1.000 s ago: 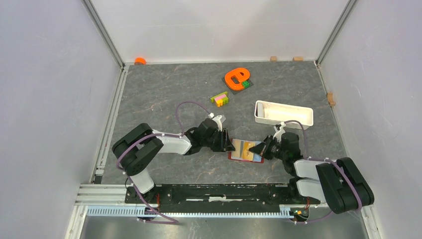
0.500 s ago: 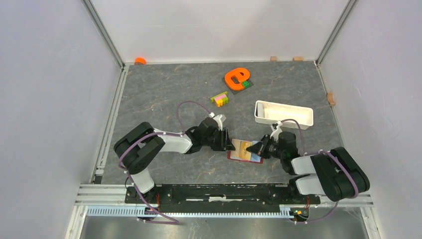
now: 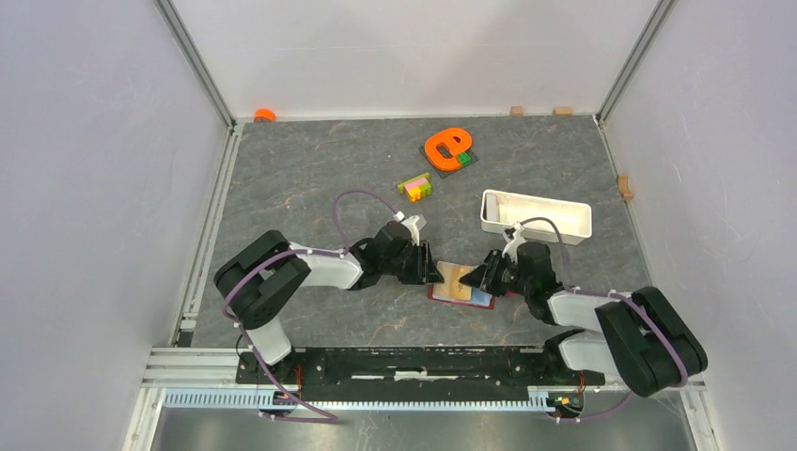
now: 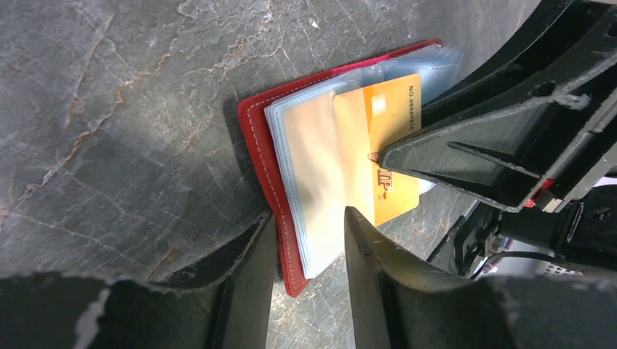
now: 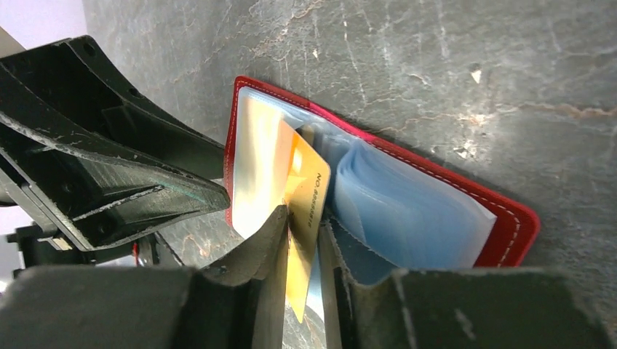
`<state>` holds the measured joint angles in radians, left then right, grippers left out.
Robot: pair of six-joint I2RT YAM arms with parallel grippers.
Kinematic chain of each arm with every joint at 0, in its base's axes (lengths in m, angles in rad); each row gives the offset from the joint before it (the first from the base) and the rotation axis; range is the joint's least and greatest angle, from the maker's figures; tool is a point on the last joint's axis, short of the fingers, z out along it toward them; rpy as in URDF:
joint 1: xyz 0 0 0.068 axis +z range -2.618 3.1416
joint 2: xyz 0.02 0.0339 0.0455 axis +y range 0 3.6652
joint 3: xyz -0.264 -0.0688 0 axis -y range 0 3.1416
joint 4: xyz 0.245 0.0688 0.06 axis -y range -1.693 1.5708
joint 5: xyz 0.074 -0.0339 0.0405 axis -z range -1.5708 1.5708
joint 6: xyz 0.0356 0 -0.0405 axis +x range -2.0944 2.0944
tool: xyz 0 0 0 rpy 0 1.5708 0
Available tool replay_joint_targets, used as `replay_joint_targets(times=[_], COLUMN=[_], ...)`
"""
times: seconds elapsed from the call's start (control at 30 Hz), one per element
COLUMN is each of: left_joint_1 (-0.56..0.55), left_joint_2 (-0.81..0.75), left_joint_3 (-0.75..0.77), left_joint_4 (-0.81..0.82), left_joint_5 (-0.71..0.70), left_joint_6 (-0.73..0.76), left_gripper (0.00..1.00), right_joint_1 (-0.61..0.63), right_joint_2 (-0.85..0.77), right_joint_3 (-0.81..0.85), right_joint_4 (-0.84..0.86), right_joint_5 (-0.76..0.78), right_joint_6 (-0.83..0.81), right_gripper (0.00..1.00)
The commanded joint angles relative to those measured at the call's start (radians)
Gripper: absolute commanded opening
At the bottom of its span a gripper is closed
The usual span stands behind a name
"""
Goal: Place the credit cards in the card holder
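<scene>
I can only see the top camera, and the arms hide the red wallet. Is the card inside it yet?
Observer: Partly. The right wrist camera shows the gold card between the fingers of the right hand. One end is among the clear pockets of the card holder, and the rest sticks out.
Child: What's the other hand doing?
Observer: Its own wrist camera shows the left hand with its fingers apart and the card holder's red edge between them.
Child: Is there writing on the card?
Observer: Yes, a printed number runs along one edge.
</scene>
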<state>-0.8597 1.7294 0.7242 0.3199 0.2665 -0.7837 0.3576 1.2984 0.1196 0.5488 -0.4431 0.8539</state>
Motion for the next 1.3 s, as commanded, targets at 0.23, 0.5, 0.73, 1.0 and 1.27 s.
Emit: replay_joint_targets(times=[0.23,0.5,0.73,1.0,1.27], left_joint_1=[-0.013,-0.015,-0.014,-0.024,-0.048], left_joint_2=[-0.073,-0.098,-0.1,-0.078,-0.067], left_joint_3=[0.0,-0.002,-0.004,0.014,0.025], left_joint_4=[-0.082,-0.088,-0.064,-0.048,-0.042], left_joint_5=[-0.05,-0.052,-0.037,-0.026,-0.031], left_joint_6=[0.044,0.046,0.03,0.02,0.008], left_gripper=[0.48,0.48,0.48,0.48,0.48], right_joint_1=[0.03,0.03,0.034,0.037,0.038], right_joint_2=[-0.154,-0.232,-0.271,-0.34,-0.353], right_joint_3=[0.101,0.181,0.219,0.278,0.363], right_joint_4=[-0.619,-0.762,-0.86,-0.912,-0.972], right_joint_5=[0.222,0.295,0.362,0.374,0.41], right_joint_6=[-0.19,-0.26,-0.301,-0.386,-0.489], right_gripper=[0.46,0.59,0.63,0.73,0.78])
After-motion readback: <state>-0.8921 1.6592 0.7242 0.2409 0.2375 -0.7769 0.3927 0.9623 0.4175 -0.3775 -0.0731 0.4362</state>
